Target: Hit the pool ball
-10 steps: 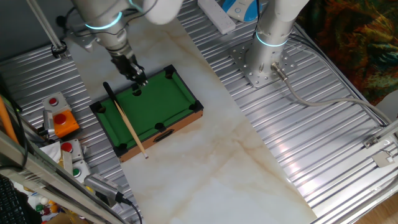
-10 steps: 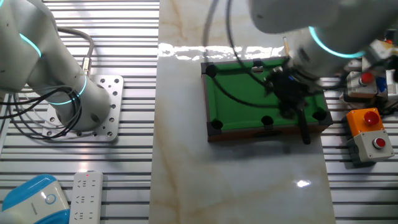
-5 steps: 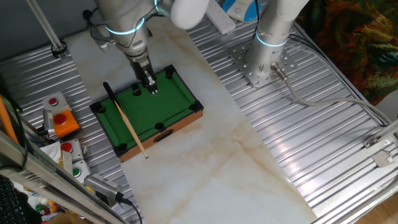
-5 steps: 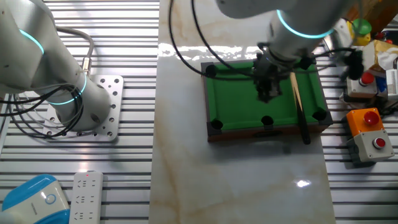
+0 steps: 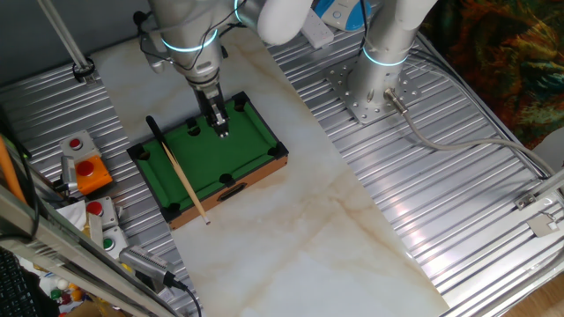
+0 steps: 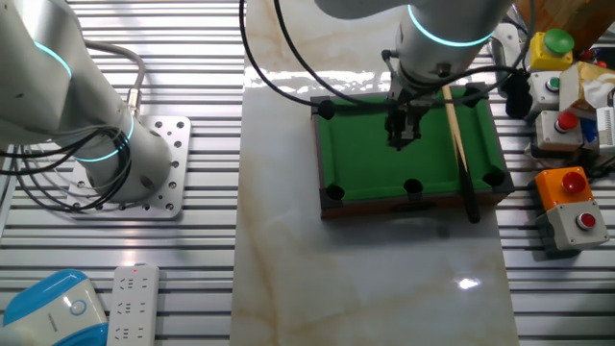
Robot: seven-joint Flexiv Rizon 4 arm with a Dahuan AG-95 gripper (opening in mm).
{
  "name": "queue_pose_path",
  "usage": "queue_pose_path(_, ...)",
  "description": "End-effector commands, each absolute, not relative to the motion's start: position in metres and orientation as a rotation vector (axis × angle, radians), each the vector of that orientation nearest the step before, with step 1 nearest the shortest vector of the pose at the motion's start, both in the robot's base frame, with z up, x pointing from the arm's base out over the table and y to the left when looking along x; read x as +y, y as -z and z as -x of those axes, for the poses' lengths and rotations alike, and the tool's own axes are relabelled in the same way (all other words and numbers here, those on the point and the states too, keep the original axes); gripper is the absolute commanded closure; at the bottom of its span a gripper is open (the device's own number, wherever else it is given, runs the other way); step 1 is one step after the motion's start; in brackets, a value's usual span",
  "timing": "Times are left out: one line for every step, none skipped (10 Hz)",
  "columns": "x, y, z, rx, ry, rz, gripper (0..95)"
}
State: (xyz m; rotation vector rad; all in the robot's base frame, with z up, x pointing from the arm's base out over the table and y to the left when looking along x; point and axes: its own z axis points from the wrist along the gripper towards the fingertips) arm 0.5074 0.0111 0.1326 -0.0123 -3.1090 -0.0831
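The miniature pool table (image 5: 240, 151) with green felt and black pocket holes sits on the marble slab; it also shows in the other fixed view (image 6: 360, 154). My gripper (image 5: 221, 129) points down over the felt near the table's far rail, and the fingers look closed together with nothing in them; in the other view the gripper (image 6: 399, 140) is over the middle of the felt. A wooden cue stick (image 5: 181, 176) with a black handle lies across the table's left end, as the other view (image 6: 459, 144) also shows. The tiny blue pool ball does not show in either view.
An orange box with a red button (image 5: 86, 173) and other button boxes stand left of the table, on the right in the other view (image 6: 567, 197). A second arm's base (image 5: 370, 92) is bolted to the ribbed metal deck. A white power strip lies at the front left in the other view.
My gripper has swept from the cue-stick end of the pool table toward its middle, along the far rail. The cue stick has not moved.
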Motion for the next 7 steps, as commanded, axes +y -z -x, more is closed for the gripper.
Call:
queue_pose_path(0.0112, -0.1329, -0.5073, -3.094, 0.097, 0.003, 57.0)
queue_pose_path(0.0112, -0.1329, -0.5072, -3.089, 0.089, 0.012, 57.0)
queue_pose_path(0.0112, -0.1329, -0.5072, -3.087, 0.092, 0.016, 57.0)
queue_pose_path(0.0112, -0.1329, -0.5072, -3.087, 0.092, 0.015, 57.0)
queue_pose_path(0.0112, -0.1331, -0.5072, -3.089, 0.093, 0.022, 57.0)
queue_pose_path(0.0112, -0.1331, -0.5072, -3.087, 0.093, 0.017, 57.0)
queue_pose_path(0.0112, -0.1331, -0.5072, -3.087, 0.094, 0.016, 57.0)
